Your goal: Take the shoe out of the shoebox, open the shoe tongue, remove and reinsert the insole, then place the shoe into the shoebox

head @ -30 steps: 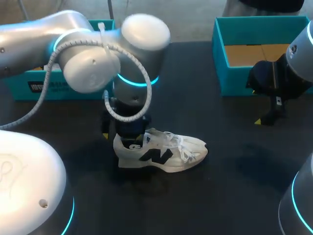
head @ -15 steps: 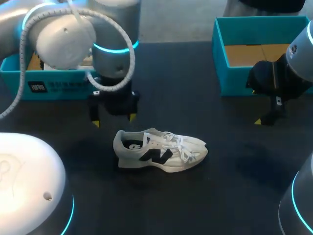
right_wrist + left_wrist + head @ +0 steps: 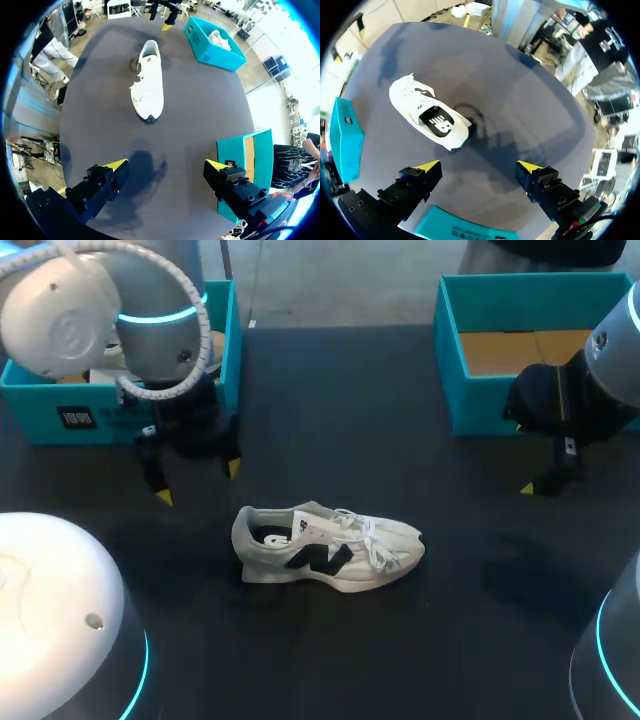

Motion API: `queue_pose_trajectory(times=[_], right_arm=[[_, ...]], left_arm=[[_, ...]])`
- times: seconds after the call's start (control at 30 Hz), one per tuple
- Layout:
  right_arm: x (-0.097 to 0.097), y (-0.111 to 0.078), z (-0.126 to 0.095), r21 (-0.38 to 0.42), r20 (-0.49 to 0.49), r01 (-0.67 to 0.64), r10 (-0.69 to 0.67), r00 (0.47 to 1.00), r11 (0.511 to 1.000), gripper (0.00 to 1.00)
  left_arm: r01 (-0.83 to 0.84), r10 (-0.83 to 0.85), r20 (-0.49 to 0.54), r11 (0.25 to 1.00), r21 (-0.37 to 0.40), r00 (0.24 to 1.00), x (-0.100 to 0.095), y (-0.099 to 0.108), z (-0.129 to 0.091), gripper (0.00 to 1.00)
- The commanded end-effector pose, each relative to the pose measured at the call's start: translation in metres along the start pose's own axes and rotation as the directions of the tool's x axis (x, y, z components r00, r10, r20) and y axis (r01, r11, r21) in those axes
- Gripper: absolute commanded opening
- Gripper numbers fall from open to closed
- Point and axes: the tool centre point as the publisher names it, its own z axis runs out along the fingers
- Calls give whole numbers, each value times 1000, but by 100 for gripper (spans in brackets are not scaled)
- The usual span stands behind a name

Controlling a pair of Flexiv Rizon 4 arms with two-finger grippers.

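With the shoe (image 3: 325,548) upright on the counter (image 3: 420,420) and the left fingers (image 3: 427,167) and right fingers (image 3: 116,165) spread wide, empty, 1 should steady the heel while the other lifts the tongue.

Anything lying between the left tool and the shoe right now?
No, only bare table separates the left tool from the shoe. This is clearest in the left wrist view.

Silver-grey arms (image 3: 150,300), cyan rings (image 3: 160,315) glowing at the joints, a white ribbed cable (image 3: 196,288) on the left; black pincers (image 3: 478,165), seemingly screwed together, yellow-tipped.
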Motion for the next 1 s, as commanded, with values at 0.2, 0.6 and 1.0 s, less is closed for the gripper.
queue_pose_trajectory(times=[0.2, 0.6, 1.0], right_arm=[[0, 0, 1, 2, 1, 0, 0, 1000, 1000, 100], [0, 0, 1, 2, 1, 0, 0, 1000, 1000, 100], [0, 0, 1, 2, 1, 0, 0, 1000, 1000, 100]], left_arm=[[155, -189, 290, 978, 136, 938, 41, 9, 10, 100], [183, -228, 251, 964, 191, 941, 61, 19, 28, 100], [183, -228, 251, 964, 191, 941, 61, 19, 28, 100]])
